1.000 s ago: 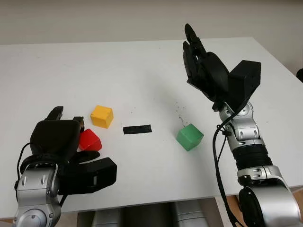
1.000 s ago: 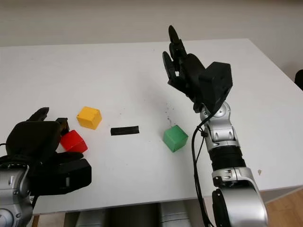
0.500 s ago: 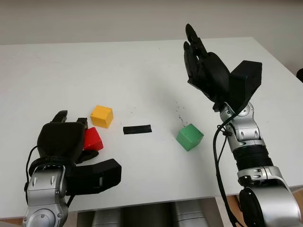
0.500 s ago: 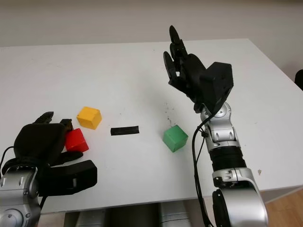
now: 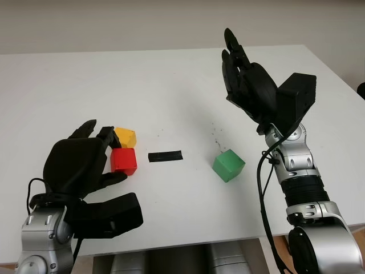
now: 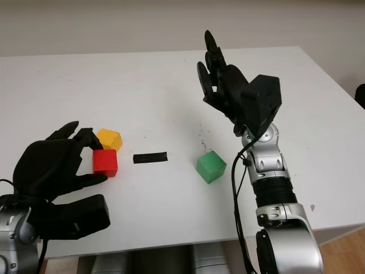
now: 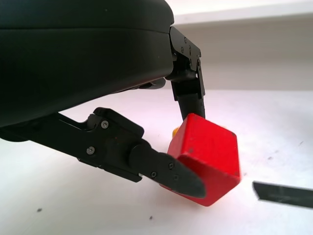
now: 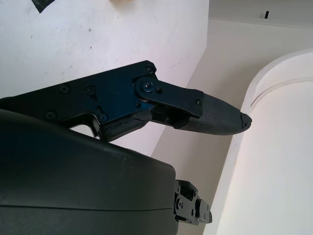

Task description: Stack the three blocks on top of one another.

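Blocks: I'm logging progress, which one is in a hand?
The red block, gripped by the left hand; yellow and green sit free.

We note a white table point(image 5: 171, 74) with small dark specks on its top. A plain pale wall point(image 5: 171, 23) stands behind it. Wooden flooring point(image 6: 342, 245) shows past the near right corner.

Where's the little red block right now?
The red block is pinched in the left hand at the table's near left, beside the yellow block, with the black strip to its right.
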